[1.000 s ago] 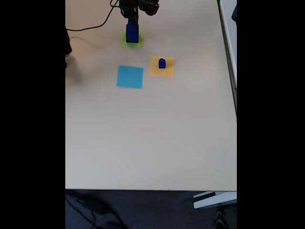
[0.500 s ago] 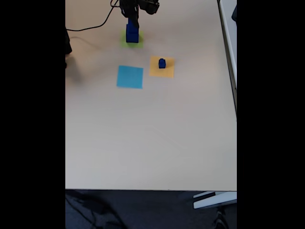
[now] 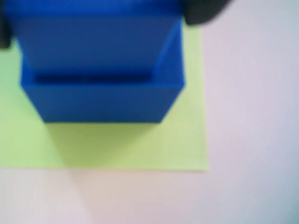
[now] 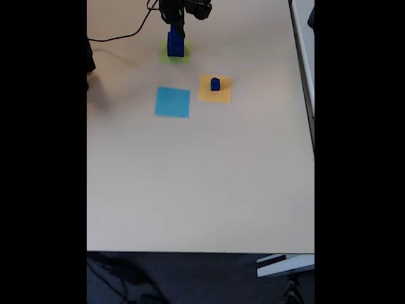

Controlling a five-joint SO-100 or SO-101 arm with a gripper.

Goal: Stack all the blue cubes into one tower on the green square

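At the far end of the surface (image 4: 202,183) the claw (image 4: 175,26) sits right over the tower (image 4: 175,43), and it's gripping the top cube. The tower stands on the green square (image 3: 187,149), upper cube offset toward one edge in the wrist view. One small blue cube (image 4: 215,83) waits on the orange square (image 4: 215,95), beside the light-blue square (image 4: 173,102). Pulling away crooked could drag that top cube off.
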